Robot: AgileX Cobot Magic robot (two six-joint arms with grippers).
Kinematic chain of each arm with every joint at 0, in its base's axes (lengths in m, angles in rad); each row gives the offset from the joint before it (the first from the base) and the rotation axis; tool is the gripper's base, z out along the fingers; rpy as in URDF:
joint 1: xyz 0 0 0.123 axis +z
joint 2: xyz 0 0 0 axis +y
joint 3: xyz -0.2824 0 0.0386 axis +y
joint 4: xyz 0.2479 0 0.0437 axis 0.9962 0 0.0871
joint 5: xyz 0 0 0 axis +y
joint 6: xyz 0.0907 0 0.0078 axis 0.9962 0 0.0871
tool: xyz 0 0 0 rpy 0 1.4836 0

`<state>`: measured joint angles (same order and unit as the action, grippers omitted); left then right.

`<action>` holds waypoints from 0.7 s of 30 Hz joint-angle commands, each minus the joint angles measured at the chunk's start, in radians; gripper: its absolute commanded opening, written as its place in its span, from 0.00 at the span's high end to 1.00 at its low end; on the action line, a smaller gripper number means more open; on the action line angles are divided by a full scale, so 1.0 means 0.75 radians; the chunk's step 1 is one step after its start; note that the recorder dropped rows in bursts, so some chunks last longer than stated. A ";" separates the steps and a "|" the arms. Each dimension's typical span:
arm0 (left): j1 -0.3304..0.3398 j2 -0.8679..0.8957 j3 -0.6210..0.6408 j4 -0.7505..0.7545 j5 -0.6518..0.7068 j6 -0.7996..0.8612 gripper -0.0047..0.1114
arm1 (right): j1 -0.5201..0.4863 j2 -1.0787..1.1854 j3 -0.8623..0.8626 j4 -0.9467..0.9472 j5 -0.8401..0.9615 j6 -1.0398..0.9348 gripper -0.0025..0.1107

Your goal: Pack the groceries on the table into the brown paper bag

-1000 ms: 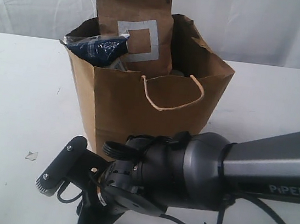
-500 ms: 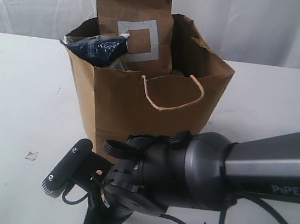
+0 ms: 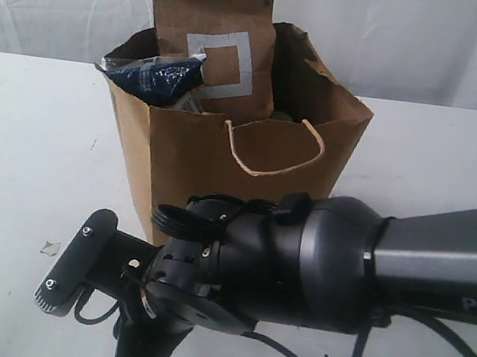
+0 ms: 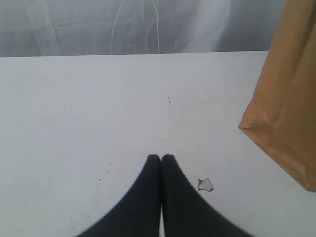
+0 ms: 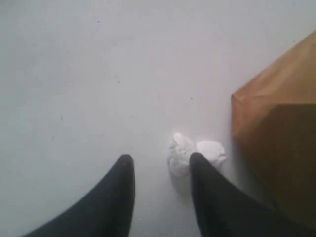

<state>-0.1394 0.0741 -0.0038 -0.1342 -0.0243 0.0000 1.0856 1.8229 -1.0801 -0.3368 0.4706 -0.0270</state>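
Observation:
The brown paper bag (image 3: 222, 168) stands upright on the table (image 3: 23, 141). A brown pouch with an orange top (image 3: 213, 39) rises out of it, and a long dark noodle packet (image 3: 155, 78) pokes over its left rim. The other groceries are hidden. My left gripper (image 4: 161, 157) is shut and empty over bare table, with the bag's side (image 4: 286, 113) off to one side. My right gripper (image 5: 161, 156) is open and empty, low over the table near the bag's corner (image 5: 276, 138). A dark arm (image 3: 323, 269) fills the exterior view's foreground.
A small white crumb (image 3: 51, 248) lies left of the bag's front, close to the left fingertips (image 4: 205, 184). Two white crumpled bits (image 5: 195, 153) lie by one right finger, next to the bag's base. White curtains hang behind the table.
The arm in the foreground has shifted left and closer to the camera, its flat end piece now further left. Bag and contents have not moved.

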 commanded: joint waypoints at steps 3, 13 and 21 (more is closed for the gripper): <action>0.003 -0.006 0.005 0.001 0.002 0.000 0.96 | -0.039 0.088 -0.070 -0.023 0.021 -0.030 0.60; 0.003 -0.006 0.005 0.001 0.002 0.000 0.96 | -0.081 0.169 -0.105 -0.026 0.015 -0.030 0.60; 0.003 -0.006 0.005 0.001 0.002 0.000 0.96 | -0.092 0.211 -0.112 0.011 0.007 -0.030 0.76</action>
<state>-0.1394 0.0741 -0.0038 -0.1342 -0.0243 0.0000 1.0251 1.9689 -1.1641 -0.3537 0.4718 -0.0430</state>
